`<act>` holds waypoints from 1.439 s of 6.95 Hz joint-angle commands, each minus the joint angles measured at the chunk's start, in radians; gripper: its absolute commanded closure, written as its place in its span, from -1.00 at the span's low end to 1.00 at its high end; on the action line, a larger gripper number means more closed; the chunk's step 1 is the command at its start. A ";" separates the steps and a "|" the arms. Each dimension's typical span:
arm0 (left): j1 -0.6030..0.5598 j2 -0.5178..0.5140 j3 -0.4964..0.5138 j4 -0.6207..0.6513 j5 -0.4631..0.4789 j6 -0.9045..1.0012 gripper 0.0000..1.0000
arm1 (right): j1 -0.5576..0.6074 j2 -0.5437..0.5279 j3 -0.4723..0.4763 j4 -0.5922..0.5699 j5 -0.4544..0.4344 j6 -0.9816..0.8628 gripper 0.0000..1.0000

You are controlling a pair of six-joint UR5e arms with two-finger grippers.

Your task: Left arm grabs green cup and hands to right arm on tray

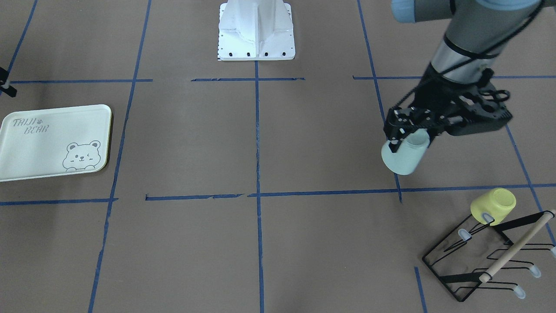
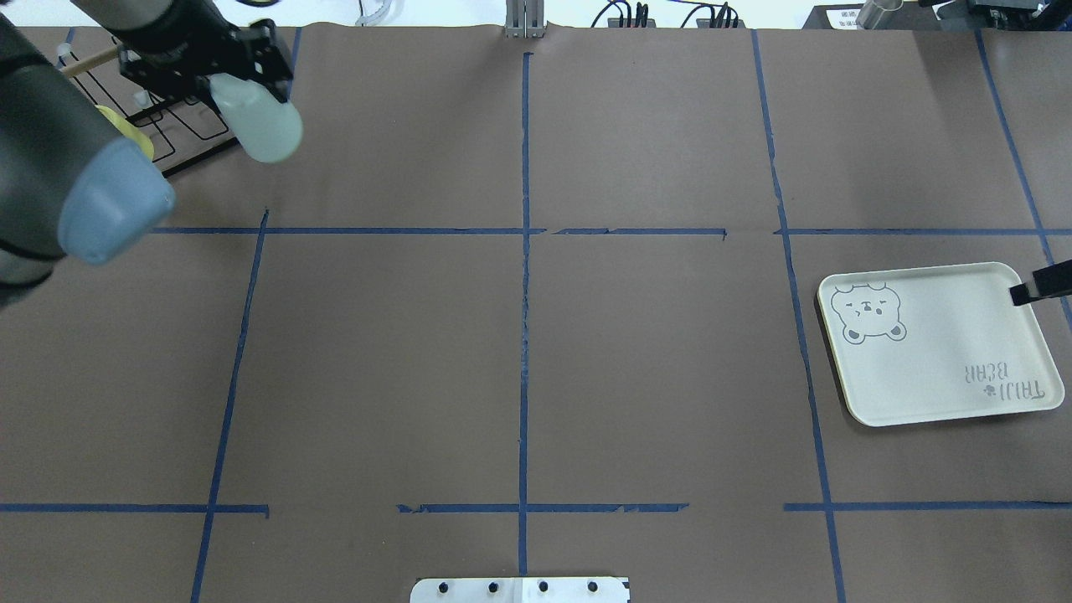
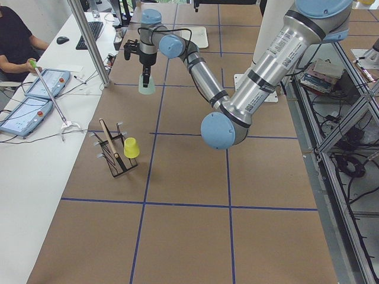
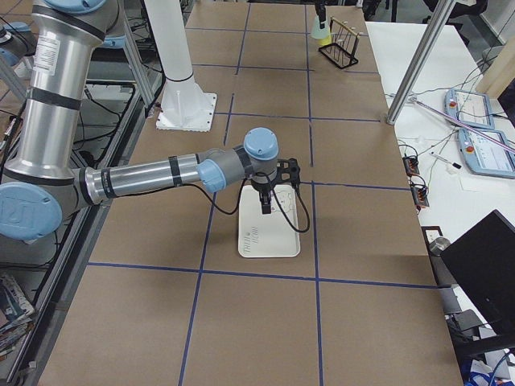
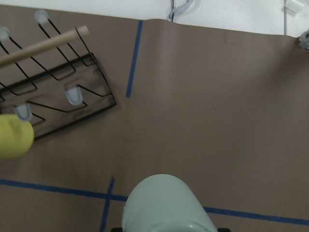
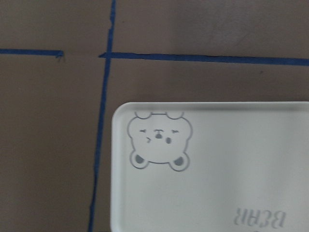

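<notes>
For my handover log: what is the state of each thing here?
Pale mint plastic cup: held near base, tilted.
Left claw: shut on it.
Cream rectangular bear tray: flat, holds nothing.
Right claw: above tray, open.
Black wire rack: upright.
Yellow-green plastic cup: inverted on rack.

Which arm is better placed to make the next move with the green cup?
Left. The left gripper holds the green cup, far across the table from the tray, and the right gripper hangs over that tray.
</notes>
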 commanded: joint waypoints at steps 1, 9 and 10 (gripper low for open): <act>0.162 0.009 -0.063 -0.196 0.001 -0.339 1.00 | -0.177 0.060 0.003 0.316 -0.009 0.418 -1.00; 0.454 0.181 0.108 -1.751 0.017 -1.104 0.98 | -0.392 0.370 0.001 1.006 -0.036 1.344 -0.97; 0.475 0.178 0.110 -1.803 0.084 -1.104 0.98 | -0.459 0.424 0.001 1.089 -0.127 1.490 -0.97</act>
